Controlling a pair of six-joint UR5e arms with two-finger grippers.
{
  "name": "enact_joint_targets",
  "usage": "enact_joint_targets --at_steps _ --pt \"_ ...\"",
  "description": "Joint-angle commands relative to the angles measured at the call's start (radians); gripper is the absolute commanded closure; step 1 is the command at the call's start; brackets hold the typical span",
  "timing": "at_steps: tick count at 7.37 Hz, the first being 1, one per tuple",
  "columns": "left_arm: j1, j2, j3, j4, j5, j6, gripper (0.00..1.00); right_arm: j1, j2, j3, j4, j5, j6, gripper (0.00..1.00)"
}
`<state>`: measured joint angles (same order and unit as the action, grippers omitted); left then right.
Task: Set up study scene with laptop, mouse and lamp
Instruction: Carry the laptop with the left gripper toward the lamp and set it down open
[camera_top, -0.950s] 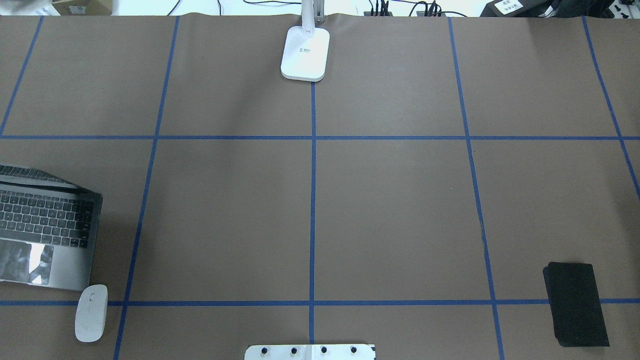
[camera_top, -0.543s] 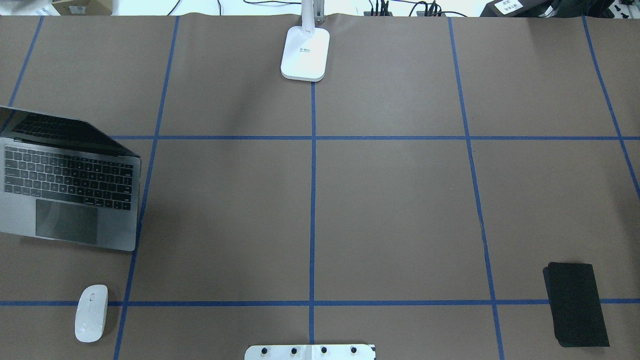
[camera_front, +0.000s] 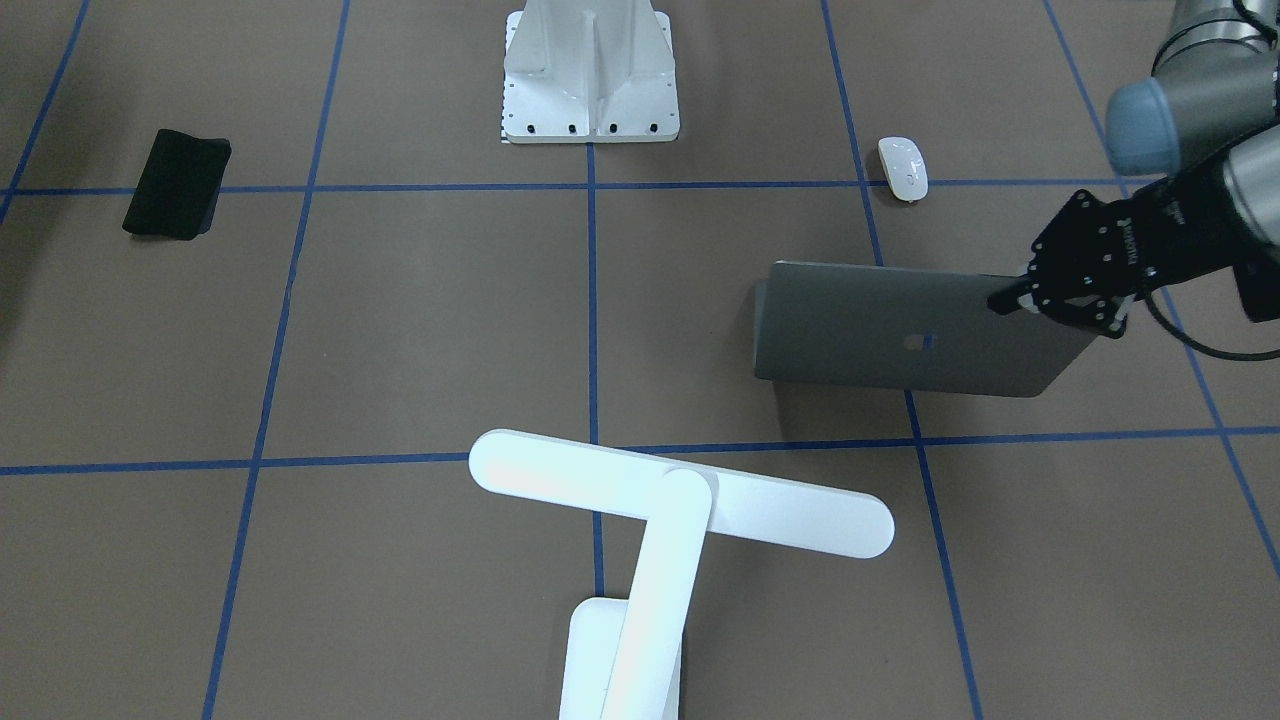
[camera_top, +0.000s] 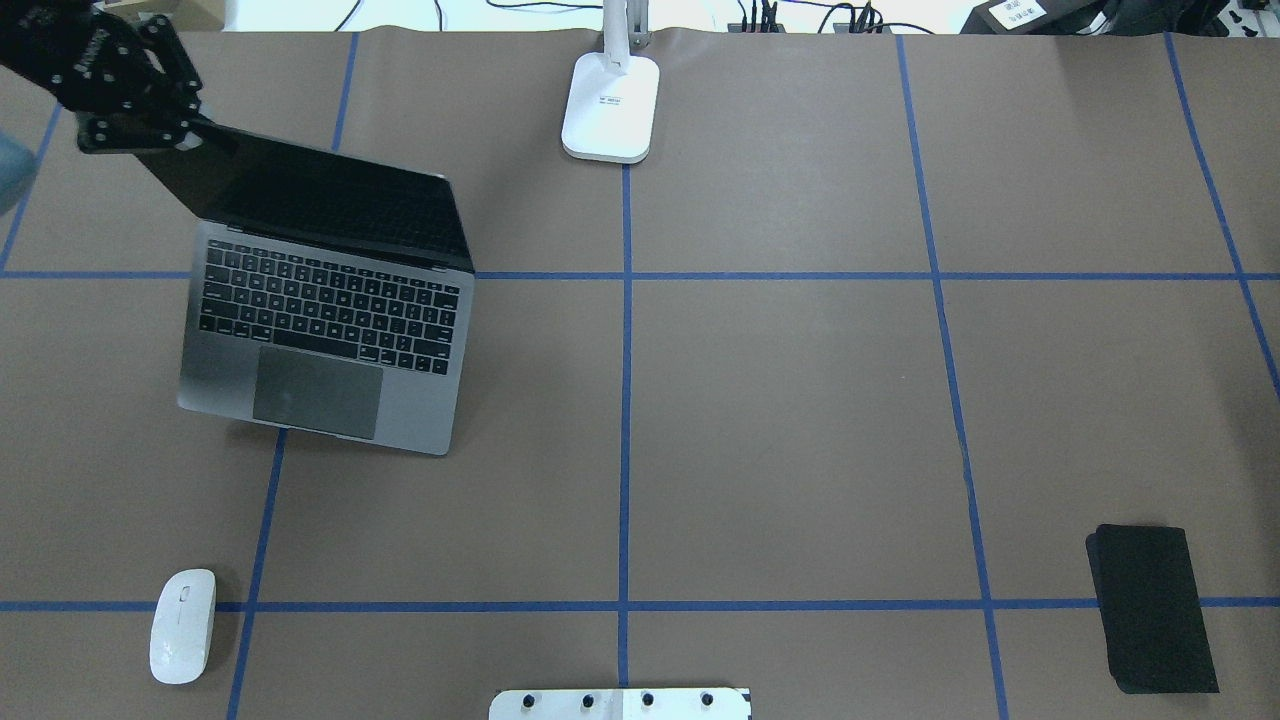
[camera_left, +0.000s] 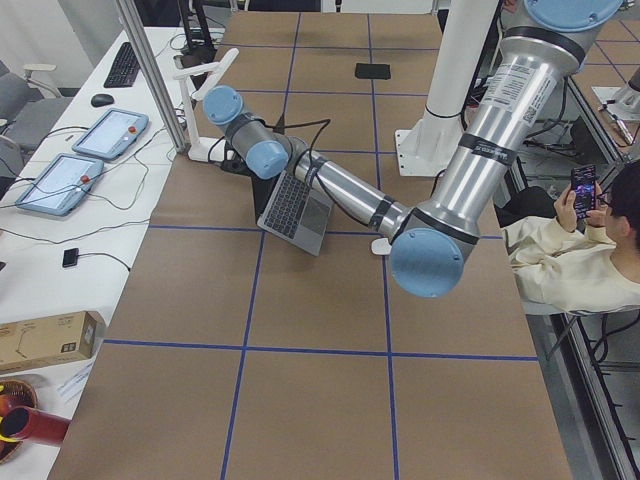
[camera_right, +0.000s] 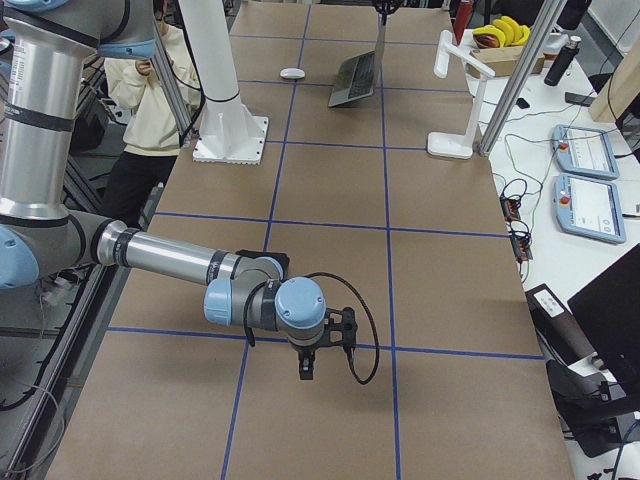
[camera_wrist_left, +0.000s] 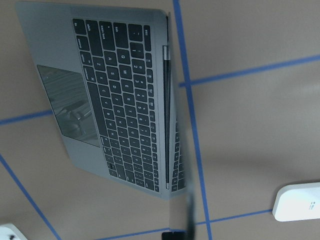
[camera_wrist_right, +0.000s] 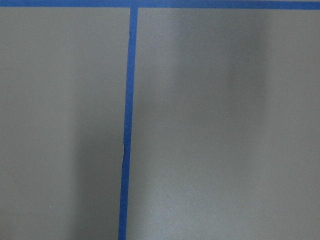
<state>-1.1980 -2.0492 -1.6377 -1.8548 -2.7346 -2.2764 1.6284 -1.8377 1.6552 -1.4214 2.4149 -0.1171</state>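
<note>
The open grey laptop (camera_top: 330, 330) hangs over the table's left, keyboard toward the robot, its apple-logo lid (camera_front: 900, 330) seen from the front. My left gripper (camera_top: 190, 135) is shut on the lid's upper left corner; it also shows in the front view (camera_front: 1010, 300). The white mouse (camera_top: 182, 626) lies near the front left, apart from the laptop. The white lamp stands at the far middle edge, with its base (camera_top: 611, 105) and bar head (camera_front: 680, 490) in view. My right gripper (camera_right: 307, 370) hangs low over bare table at the right end; it is open.
A black mat (camera_top: 1150, 605) lies at the near right. The white bolted pedestal (camera_top: 620, 704) sits at the near middle edge. Blue tape lines cross the brown table (camera_top: 800, 400).
The laptop has moved right and away from the robot, from the left edge into the table. The left gripper on its lid has come into view. The mouse has not moved.
</note>
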Motion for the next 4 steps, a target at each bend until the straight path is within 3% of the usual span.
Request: enact_joint_targets --at_steps 1,2,4 --pt "0.089 -0.123 0.056 -0.006 0.088 -0.125 1.0 0.002 -0.006 0.003 -0.002 0.0 0.002 0.0" --pt "0.107 -0.153 0.074 -0.036 0.139 -0.18 1.0 0.002 -0.002 0.0 -0.004 -0.002 0.008 0.0" --pt "0.145 -0.248 0.244 -0.23 0.241 -0.334 1.0 0.001 -0.005 0.0 -0.004 0.0 0.014 0.0"
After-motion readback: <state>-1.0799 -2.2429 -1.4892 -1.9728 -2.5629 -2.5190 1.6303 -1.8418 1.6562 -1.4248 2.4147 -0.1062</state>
